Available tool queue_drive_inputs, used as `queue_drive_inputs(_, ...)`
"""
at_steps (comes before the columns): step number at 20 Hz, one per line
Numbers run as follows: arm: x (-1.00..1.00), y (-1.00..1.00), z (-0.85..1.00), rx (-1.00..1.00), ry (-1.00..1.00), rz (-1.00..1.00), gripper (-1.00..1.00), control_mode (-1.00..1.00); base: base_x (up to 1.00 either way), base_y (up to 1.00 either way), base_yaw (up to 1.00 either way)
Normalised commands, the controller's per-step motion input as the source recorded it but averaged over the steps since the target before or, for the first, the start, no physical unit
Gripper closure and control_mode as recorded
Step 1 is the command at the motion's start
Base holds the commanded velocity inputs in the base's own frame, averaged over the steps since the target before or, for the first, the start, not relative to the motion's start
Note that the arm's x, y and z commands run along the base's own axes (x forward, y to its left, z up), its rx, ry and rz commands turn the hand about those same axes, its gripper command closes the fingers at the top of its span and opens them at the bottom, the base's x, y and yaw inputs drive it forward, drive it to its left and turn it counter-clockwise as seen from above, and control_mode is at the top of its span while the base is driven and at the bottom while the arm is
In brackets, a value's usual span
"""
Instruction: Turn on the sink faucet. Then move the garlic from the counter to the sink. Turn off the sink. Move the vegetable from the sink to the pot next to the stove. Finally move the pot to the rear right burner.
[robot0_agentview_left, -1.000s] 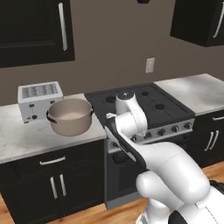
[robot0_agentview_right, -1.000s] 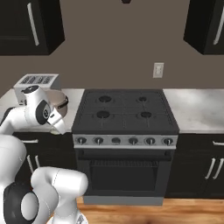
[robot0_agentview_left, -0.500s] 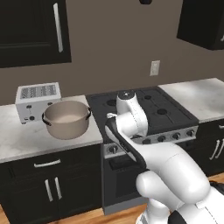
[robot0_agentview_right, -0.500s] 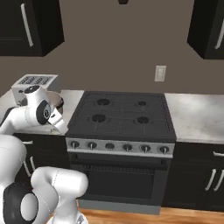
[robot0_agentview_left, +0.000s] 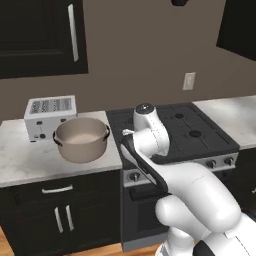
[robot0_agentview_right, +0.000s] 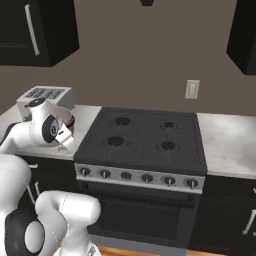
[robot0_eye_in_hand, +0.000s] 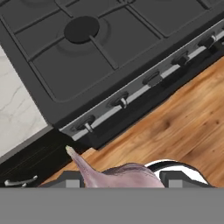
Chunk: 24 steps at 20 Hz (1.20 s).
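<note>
While the arm is hanging between counter and stove, step: it is carrying the vegetable to the pot, judging by the load and where the hand is
Gripper (robot0_eye_in_hand: 121, 180): the jaws are clamping the garlic (robot0_eye_in_hand: 109, 173), one finger on each side of the bulb
Garlic: it is sitting in the grasp with its pointed tip sticking out, over the floor in front of the front left corner of the stove (robot0_eye_in_hand: 78, 65)
Pot (robot0_agentview_left: 81, 139): it is standing on the counter (robot0_agentview_left: 25, 165) just beside the stove's left edge, in front of the toaster (robot0_agentview_left: 50, 116); its inside is looking bare
Hand position: in the right base view the gripper (robot0_agentview_right: 67, 141) is pointing down near the pot's rim; it is not over the opening
Next move: it is calling for centring over the pot's mouth, lowering, then releasing
Pending: lifting the pot onto the rear right burner (robot0_agentview_right: 169, 125)
</note>
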Motion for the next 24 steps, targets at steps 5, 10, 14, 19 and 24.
queue_drive_inputs(5,0.0,0.0,0.0,0.0,0.0,0.0,1.0,1.0,0.26,-0.17,0.18)
queue_drive_inputs(10,0.0,0.0,0.0,0.0,0.0,0.0,1.0,1.0,0.4,-0.41,0.12)
queue_drive_inputs(14,0.0,0.0,0.0,0.0,0.0,0.0,1.0,1.0,0.47,-0.53,0.09)
queue_drive_inputs(19,0.0,0.0,0.0,0.0,0.0,0.0,1.0,1.0,0.43,-0.42,0.06)
queue_drive_inputs(24,0.0,0.0,0.0,0.0,0.0,0.0,1.0,1.0,0.46,-0.16,0.0)
